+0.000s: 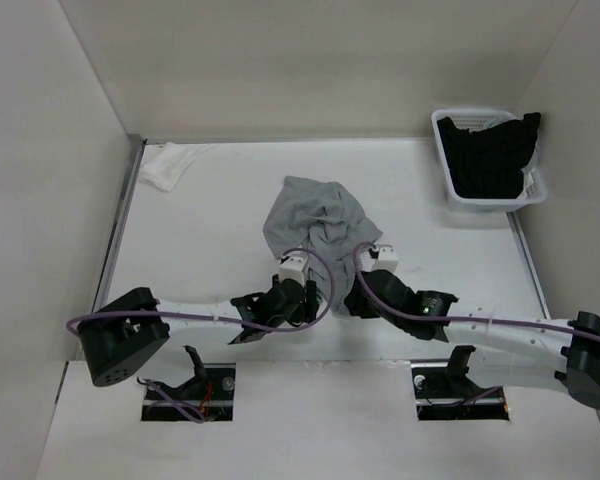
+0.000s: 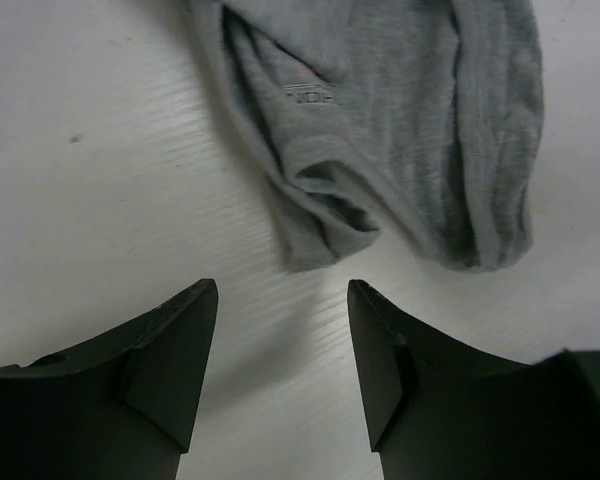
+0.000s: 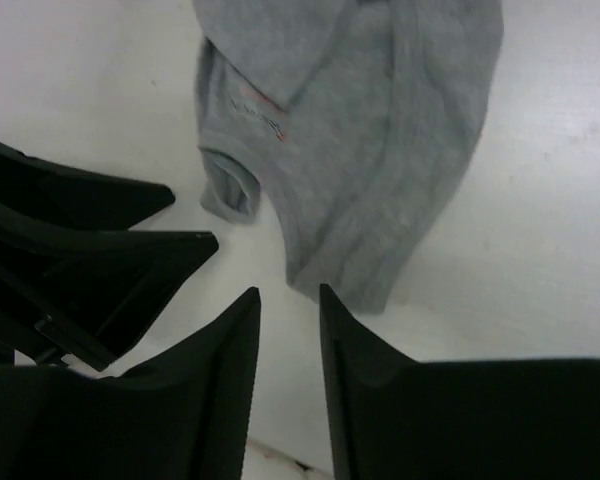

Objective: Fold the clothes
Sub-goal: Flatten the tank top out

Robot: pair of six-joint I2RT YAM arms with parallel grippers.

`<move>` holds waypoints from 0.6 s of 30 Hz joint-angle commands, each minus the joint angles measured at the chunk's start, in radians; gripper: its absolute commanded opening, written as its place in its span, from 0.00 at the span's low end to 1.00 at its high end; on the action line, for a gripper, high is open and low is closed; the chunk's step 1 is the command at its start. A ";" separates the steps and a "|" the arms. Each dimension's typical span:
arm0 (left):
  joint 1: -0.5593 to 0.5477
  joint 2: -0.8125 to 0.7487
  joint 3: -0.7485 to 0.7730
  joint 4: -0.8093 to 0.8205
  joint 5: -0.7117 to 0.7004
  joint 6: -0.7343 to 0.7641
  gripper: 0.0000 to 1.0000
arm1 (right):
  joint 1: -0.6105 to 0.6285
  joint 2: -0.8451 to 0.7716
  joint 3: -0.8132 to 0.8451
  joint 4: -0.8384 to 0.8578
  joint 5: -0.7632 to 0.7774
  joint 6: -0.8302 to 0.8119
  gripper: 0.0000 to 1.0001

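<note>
The clothes (image 1: 315, 220) are a heather-grey tank top lying crumpled in the middle of the white table (image 1: 210, 230). In the left wrist view its bunched near edge (image 2: 400, 120) lies just beyond my left gripper (image 2: 282, 290), which is open over bare table with nothing between its fingers. My right gripper (image 3: 288, 292) stands open with a narrower gap, also empty, just short of the tank top's lower corner (image 3: 370, 130). The left gripper's fingers (image 3: 130, 250) show close by on its left. From above, the left gripper (image 1: 305, 288) and right gripper (image 1: 355, 285) sit side by side at the garment's near edge.
A white basket (image 1: 446, 190) holding a black garment (image 1: 490, 155) stands at the back right. A small white cloth (image 1: 170, 165) lies at the back left corner. White walls enclose the table on three sides.
</note>
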State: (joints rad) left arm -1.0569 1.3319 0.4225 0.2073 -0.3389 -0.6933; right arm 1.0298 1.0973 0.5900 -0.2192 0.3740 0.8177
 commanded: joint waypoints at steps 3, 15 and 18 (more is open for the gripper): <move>-0.025 0.102 0.065 0.102 -0.012 0.009 0.53 | 0.016 -0.097 -0.087 -0.080 0.034 0.181 0.42; 0.010 0.201 0.079 0.142 -0.077 -0.014 0.13 | -0.053 0.067 -0.139 0.153 -0.119 0.167 0.53; 0.016 0.179 0.065 0.139 -0.078 -0.020 0.09 | -0.066 0.133 -0.136 0.221 -0.144 0.161 0.52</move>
State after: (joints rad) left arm -1.0527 1.5284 0.4992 0.3756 -0.3923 -0.7078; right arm 0.9771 1.1854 0.4480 -0.1371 0.2756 0.9859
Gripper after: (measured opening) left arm 0.106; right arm 0.523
